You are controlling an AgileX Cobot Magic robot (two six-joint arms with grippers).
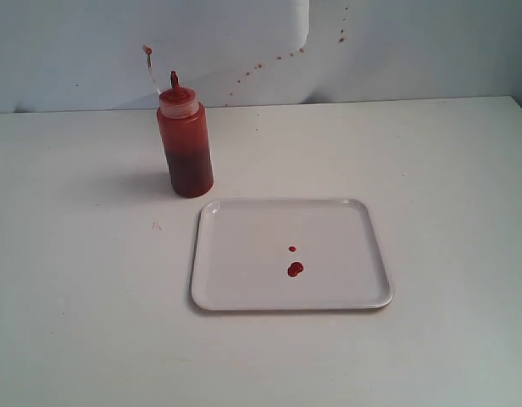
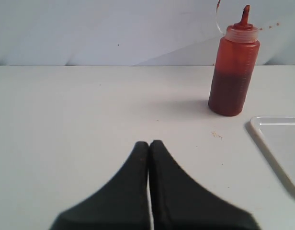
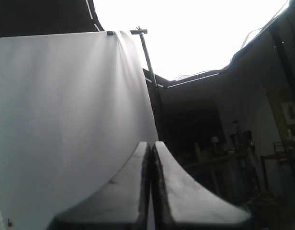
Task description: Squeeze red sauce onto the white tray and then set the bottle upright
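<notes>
**A:** What holds what?
**B:** The white tray (image 1: 244, 284) holds two small blobs of red sauce (image 1: 295, 269) near its middle. The bottle (image 1: 185, 144) is full of the same sauce. It stands upright on the table (image 1: 74, 322) near the tray's far left corner, not touching it.
**A:** Room to move?
**B:** Open table lies on every side of the tray.
**A:** And the wrist views?
**B:** The left gripper (image 2: 149, 143) is pressed closed and empty, low over the table, facing the bottle. The right gripper (image 3: 150, 143), also closed and empty, points at a white sheet (image 3: 66, 120).

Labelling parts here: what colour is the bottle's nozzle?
Red. The nozzle tops the bottle, and it shows best in the left wrist view.
</notes>
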